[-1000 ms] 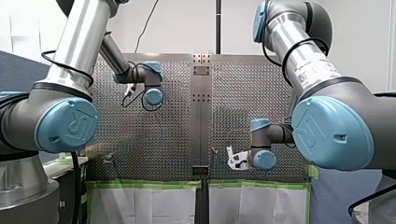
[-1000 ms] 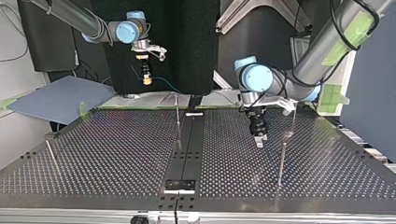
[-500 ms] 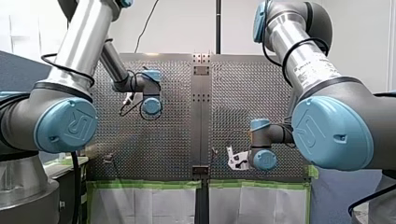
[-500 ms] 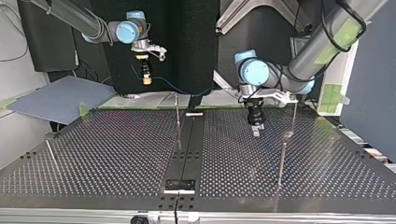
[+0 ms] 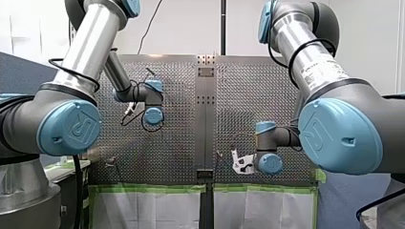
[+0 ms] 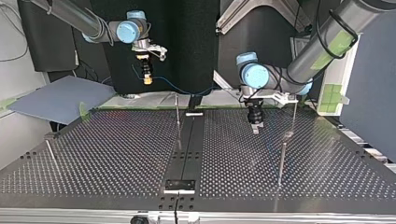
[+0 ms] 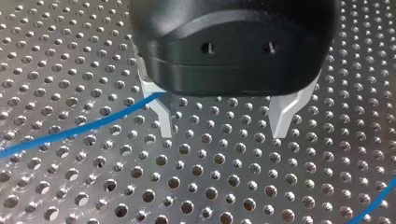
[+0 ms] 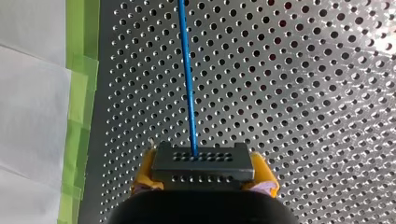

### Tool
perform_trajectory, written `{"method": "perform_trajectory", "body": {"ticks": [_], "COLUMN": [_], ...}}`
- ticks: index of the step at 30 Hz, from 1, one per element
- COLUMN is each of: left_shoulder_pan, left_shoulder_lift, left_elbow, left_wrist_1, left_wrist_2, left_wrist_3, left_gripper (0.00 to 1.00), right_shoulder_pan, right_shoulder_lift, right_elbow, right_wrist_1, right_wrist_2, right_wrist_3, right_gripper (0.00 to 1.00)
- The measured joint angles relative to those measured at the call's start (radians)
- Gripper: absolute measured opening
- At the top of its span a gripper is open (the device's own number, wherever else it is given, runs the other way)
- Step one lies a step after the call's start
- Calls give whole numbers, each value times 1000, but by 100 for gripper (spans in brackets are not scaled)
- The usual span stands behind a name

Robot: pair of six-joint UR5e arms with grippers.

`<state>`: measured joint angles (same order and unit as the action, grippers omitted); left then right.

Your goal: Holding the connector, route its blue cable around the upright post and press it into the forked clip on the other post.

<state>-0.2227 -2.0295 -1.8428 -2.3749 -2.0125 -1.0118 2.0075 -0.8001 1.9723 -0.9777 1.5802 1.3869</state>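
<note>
Between yellow pads of right gripper (image 8: pixel 204 173): dark connector (image 8: pixel 204 161), clamped firmly. Blue cable (image 8: pixel 187 79) runs straight ahead from connector over perforated desk (image 8: pixel 303 93). At top view's left, right gripper hangs high above desk edge nearest arms; cable sags toward thin upright post (image 6: pixel 177 112) near desk centre. Left gripper (image 7: pixel 223 133): fingers spread wide, empty, just above desk; cable passes beside one finger.

The light is bright and even; the perforated table (image 8: pixel 364 37) glares palely in places, the black backdrop (image 6: pixel 187 46) is dim.
</note>
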Motion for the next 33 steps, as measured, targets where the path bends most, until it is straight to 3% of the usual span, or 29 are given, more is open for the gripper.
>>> {"method": "perform_trajectory", "body": {"ticks": [8,22,33], "left_shoulder_pan": [-7,-29,-44], "left_shoulder_lift": [-31,-114,-181], "left_elbow": [23,85,134], "left_wrist_1": [-22,-125,-207], "left_wrist_2": [9,19,-12], "left_wrist_3": [-1,-23,-27], "left_gripper": [100,100,100], "right_shoulder_pan": [3,5,5], "right_shoulder_lift": [0,0,0], "right_elbow": [0,0,0], "right_wrist_1": [0,3,3], "right_wrist_2": [0,0,0], "right_wrist_3": [0,1,2], "right_gripper": [0,0,0]}}
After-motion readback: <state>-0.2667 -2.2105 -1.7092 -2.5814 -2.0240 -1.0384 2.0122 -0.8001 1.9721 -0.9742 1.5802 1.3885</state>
